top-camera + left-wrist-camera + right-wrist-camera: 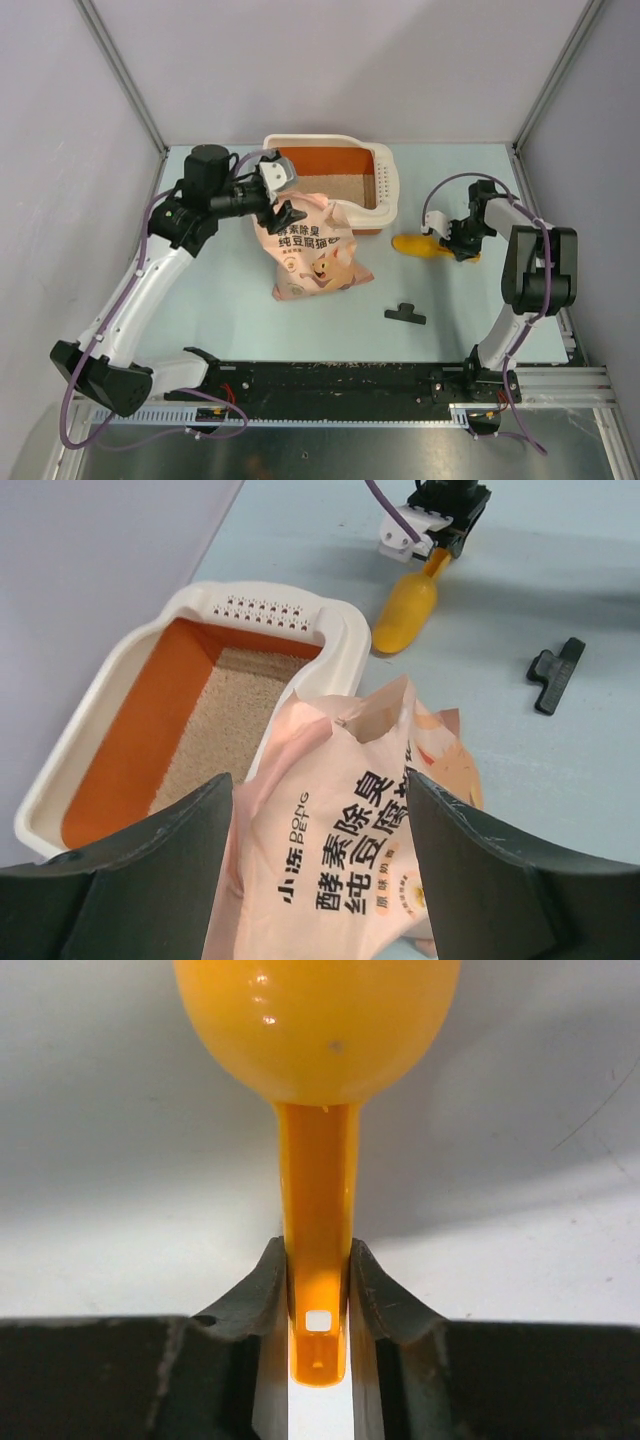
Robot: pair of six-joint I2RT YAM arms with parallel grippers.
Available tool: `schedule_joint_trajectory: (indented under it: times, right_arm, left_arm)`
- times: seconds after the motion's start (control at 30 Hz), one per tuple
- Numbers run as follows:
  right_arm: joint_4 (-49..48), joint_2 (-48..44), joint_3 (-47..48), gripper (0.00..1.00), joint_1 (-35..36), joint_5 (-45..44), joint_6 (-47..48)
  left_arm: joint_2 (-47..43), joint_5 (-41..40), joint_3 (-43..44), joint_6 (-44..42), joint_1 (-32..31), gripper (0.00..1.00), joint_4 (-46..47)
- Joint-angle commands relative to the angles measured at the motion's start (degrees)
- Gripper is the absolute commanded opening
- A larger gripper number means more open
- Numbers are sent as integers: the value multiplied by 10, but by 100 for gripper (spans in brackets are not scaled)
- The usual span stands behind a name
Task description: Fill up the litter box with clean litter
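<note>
The right end effector (316, 1260) is clenched on the flat handle of the one orange scoop (318, 1020), its two fingers (262, 1290) pressed against either side of the handle near the square hole at its end. The scoop's bowl points away from the wrist, and the scoop lies on the table (230, 310) to the right of the litter box (320, 143), apart from it.

The left end effector (318, 780) is released, its jaws spread wide over the upper part of the one pink bag (340, 850); whether either finger touches the bag I cannot tell.

The bag bears large dark characters reading 酵素除臭 over 纯豆腐猫砂, a cartoon cat, and small Latin letters I cannot read with certainty. Its crumpled top rests against the near rim of the litter box, and its body lies on the table on the box's near side.

There is one litter box, cream-white with an orange-brown inner wall and a patch of small holes in its right rim; it sits at the far middle of the table. Inside, the clean litter (230, 720) lies as a pale beige layer over part of the floor.

One black clip (405, 314) lies on the table on the box's near-right side, well apart from it and beyond the bag's lower corner.

There are two arms in all, one on each side of the box.
</note>
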State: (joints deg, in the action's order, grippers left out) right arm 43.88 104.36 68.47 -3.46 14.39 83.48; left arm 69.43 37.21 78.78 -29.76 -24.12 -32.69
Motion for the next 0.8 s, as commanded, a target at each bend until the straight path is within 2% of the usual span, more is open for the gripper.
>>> schedule_joint_trajectory:
  times: [0.0, 0.17, 0.33, 0.4, 0.43, 0.5, 0.57, 0.67, 0.77]
  right_arm:
    - [51, -97, 0, 0, 13, 60, -41]
    - [165, -193, 37, 0, 53, 175, -155]
    - [219, -209, 97, 0, 88, 288, -287]
    - [217, -202, 114, 0, 99, 350, -355]
    - [213, -202, 117, 0, 100, 394, -380]
    - [196, -197, 120, 0, 104, 420, -437]
    - [196, -192, 129, 0, 103, 442, -446]
    - [219, -175, 148, 0, 98, 458, -448]
    - [202, -162, 164, 0, 75, 489, -499]
  left_arm:
    - [-8, -6, 5, -100, -31, 74, 10]
    - [-6, -64, -8, -236, -80, 75, 10]
    - [5, -100, -17, -343, -121, 75, 16]
    - [-4, -108, -43, -386, -131, 75, 56]
    - [-11, -106, -58, -401, -133, 75, 77]
    - [-32, -97, -104, -443, -141, 75, 144]
    - [-38, -81, -126, -464, -142, 76, 177]
    - [-34, -58, -129, -477, -141, 76, 184]
    - [-21, -24, -125, -494, -142, 77, 185]
